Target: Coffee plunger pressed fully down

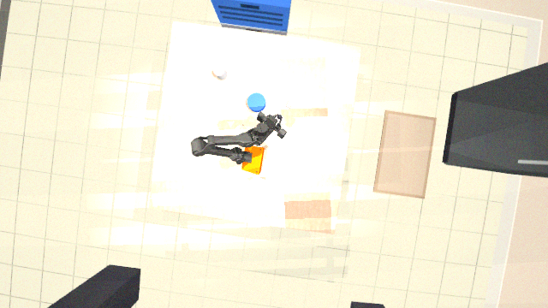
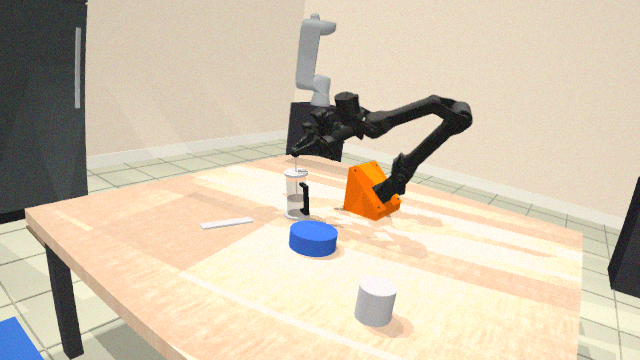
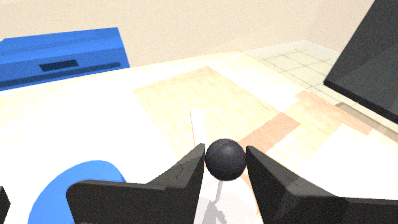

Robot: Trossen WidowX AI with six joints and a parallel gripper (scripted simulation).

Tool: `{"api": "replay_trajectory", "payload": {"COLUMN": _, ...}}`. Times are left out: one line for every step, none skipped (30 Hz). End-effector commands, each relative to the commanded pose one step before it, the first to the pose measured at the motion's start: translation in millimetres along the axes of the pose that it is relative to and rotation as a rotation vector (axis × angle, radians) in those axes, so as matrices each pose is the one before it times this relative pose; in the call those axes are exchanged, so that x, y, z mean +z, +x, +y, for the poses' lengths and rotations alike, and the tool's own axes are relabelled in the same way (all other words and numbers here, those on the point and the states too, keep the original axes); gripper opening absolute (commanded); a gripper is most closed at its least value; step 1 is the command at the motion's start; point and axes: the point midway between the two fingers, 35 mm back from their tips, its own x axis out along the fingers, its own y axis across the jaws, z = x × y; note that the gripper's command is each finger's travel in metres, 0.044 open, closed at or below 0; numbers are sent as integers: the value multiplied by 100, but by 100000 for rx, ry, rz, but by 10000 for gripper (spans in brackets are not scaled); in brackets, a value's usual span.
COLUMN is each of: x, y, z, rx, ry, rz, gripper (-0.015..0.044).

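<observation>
The coffee press [image 2: 296,194] is a clear glass cylinder with a black handle, standing upright on the wooden table. A thin rod rises a short way from its lid to a dark round plunger knob [image 3: 225,159]. My gripper [image 3: 225,149] [image 2: 298,150] is shut on the knob, one finger on each side, right above the press. In the overhead view my gripper [image 1: 271,121] sits just below and right of the blue disc, and the press is hidden under it.
A blue disc [image 2: 313,238] lies just in front of the press. A white cylinder [image 2: 375,301] stands near the front edge. A flat white strip [image 2: 226,223] lies left of the press. My orange arm base [image 2: 369,190] stands right of it.
</observation>
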Motion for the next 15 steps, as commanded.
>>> {"api": "replay_trajectory", "payload": {"x": -2971, "y": 989, "z": 127, "rx": 680, "ry": 4929, "rz": 8083, "gripper": 117}}
{"api": "replay_trajectory", "payload": {"x": 49, "y": 66, "z": 3, "rx": 10, "ry": -5, "rz": -6, "gripper": 117}}
{"api": "replay_trajectory", "payload": {"x": 48, "y": 58, "z": -1, "rx": 11, "ry": -6, "rz": -5, "gripper": 117}}
{"api": "replay_trajectory", "payload": {"x": 46, "y": 52, "z": -4, "rx": 12, "ry": -7, "rz": -5, "gripper": 117}}
{"api": "replay_trajectory", "payload": {"x": 44, "y": 46, "z": -7, "rx": 12, "ry": -8, "rz": -4, "gripper": 117}}
{"api": "replay_trajectory", "payload": {"x": 44, "y": 36, "z": -6, "rx": 11, "ry": -7, "rz": -3, "gripper": 117}}
{"api": "replay_trajectory", "payload": {"x": 51, "y": 40, "z": -6, "rx": 15, "ry": -10, "rz": -4, "gripper": 117}}
{"api": "replay_trajectory", "payload": {"x": 32, "y": 26, "z": -5, "rx": 11, "ry": -7, "rz": -3, "gripper": 117}}
{"api": "replay_trajectory", "payload": {"x": 24, "y": 20, "z": -5, "rx": 8, "ry": -5, "rz": -2, "gripper": 117}}
{"api": "replay_trajectory", "payload": {"x": 22, "y": 18, "z": -6, "rx": 7, "ry": -5, "rz": -2, "gripper": 117}}
{"api": "replay_trajectory", "payload": {"x": 21, "y": 16, "z": -8, "rx": 6, "ry": -4, "rz": -2, "gripper": 117}}
{"api": "replay_trajectory", "payload": {"x": 20, "y": 15, "z": -8, "rx": 5, "ry": -4, "rz": -2, "gripper": 117}}
{"api": "replay_trajectory", "payload": {"x": 19, "y": 13, "z": -8, "rx": 4, "ry": -4, "rz": -1, "gripper": 117}}
{"api": "replay_trajectory", "payload": {"x": 18, "y": 12, "z": -8, "rx": 3, "ry": -3, "rz": -1, "gripper": 117}}
{"api": "replay_trajectory", "payload": {"x": 17, "y": 11, "z": -8, "rx": 3, "ry": -3, "rz": -1, "gripper": 117}}
